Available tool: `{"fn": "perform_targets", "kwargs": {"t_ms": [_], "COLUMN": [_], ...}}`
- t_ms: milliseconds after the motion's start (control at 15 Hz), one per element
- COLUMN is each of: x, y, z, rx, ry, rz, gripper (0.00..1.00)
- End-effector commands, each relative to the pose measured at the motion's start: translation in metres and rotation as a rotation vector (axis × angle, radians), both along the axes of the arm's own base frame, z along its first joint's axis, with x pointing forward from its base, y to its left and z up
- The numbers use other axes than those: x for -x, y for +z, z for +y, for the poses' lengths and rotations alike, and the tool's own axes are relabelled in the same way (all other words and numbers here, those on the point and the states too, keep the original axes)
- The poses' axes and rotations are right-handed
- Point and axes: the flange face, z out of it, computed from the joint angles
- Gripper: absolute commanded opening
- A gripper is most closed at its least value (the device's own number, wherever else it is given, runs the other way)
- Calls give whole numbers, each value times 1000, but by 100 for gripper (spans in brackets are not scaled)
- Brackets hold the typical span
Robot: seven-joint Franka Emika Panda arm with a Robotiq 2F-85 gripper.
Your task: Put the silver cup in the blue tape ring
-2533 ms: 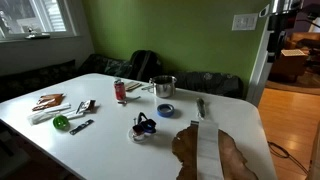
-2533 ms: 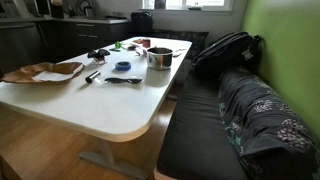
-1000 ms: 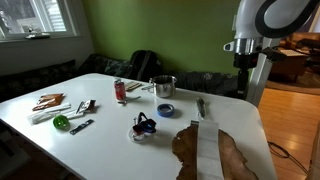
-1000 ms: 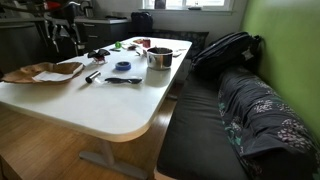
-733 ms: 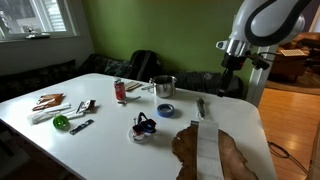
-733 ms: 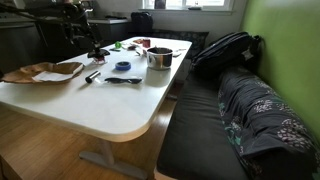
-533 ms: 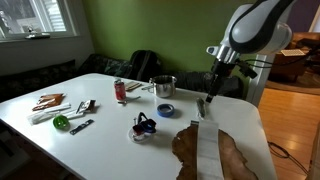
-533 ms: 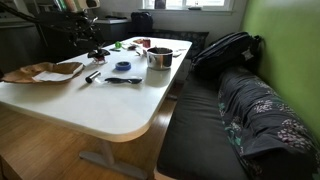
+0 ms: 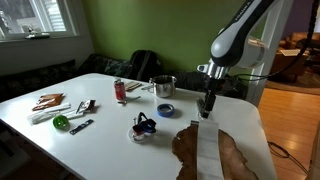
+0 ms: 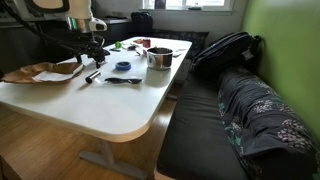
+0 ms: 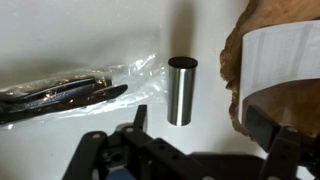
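The silver cup [image 9: 163, 86] stands upright at the far side of the white table [image 9: 110, 140]; it also shows in an exterior view [image 10: 159, 58]. The blue tape ring [image 9: 165, 110] lies flat in front of it, apart from it, and shows again in an exterior view [image 10: 124, 67]. My gripper [image 9: 207, 108] hangs open and empty just above the table, to the right of the ring and the cup. In the wrist view my gripper [image 11: 200, 125] is over a slim silver cylinder [image 11: 181, 90] lying on the table. The cup and the ring are out of the wrist view.
Crumpled brown paper with a white strip [image 9: 215, 150] lies beside my gripper, also in the wrist view [image 11: 280, 60]. A clear bag with dark tools [image 11: 60, 95] lies on the other side. A red can [image 9: 120, 90], a green object [image 9: 61, 122] and a black-blue object [image 9: 143, 126] lie further left.
My arm has swung in from the upper right and come down to just above the table by the brown paper. The cup, the ring and the other things have not moved.
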Motion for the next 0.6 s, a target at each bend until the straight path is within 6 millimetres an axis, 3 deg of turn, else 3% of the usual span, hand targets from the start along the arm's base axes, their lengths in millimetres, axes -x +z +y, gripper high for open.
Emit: {"fn": "perform_targets", "kwargs": {"t_ms": [0, 267, 533], "x": [-3, -14, -13], "y": [1, -11, -35], "z": [1, 1, 1], "rx": [37, 107, 141], "ry": [-3, -2, -30], "rz": [-92, -255, -267], "gripper": [100, 100, 100]}}
